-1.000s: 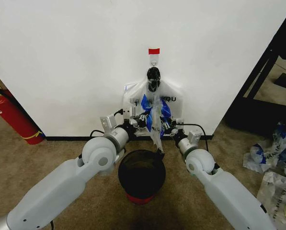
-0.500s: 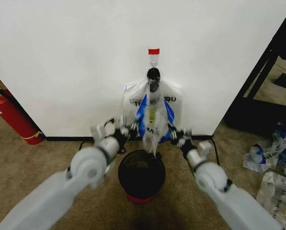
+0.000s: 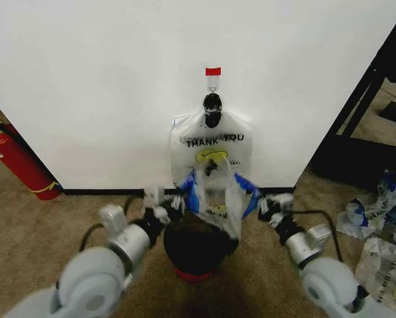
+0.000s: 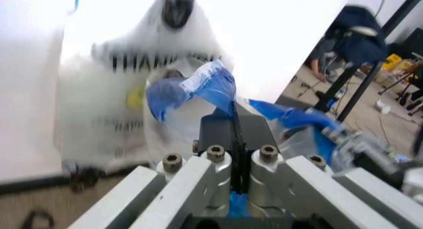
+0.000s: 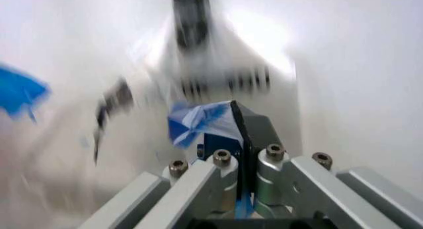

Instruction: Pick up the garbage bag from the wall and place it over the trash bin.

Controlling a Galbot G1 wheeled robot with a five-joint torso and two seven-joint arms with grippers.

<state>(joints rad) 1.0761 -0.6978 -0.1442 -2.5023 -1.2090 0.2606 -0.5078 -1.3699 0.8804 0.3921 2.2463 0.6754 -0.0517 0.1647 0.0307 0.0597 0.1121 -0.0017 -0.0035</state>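
Above the bin [image 3: 196,248], which stands on the carpet [image 3: 71,205] just in front of the wall [image 3: 105,79], the bag [image 3: 214,202] is stretched open between the two grippers. The left gripper [image 3: 179,201] holds the bag's left blue handle at the bin's left rim; in the left wrist view its fingers [image 4: 221,135] are pressed together with the blue plastic of the bag [image 4: 198,87] pinched between them. The right gripper [image 3: 259,201] holds the right blue handle just off the bin's right rim; in the right wrist view its fingers [image 5: 248,130] are likewise closed tight on a fold of blue plastic [image 5: 195,120]. The bag's body sags between the two handles, its lower part hanging against the bin's upper right rim. Whether any of it lies inside the bin cannot be told. On the wall behind, a second white bag [image 3: 212,142] printed "THANK YOU" hangs from a dark clip [image 3: 212,106] under a hook [image 3: 213,85] and a red tape strip [image 3: 213,71]. A fire extinguisher [image 3: 18,162] leans at the wall's foot on the far left. Loose bags [image 3: 377,218] lie on the carpet at the right edge.
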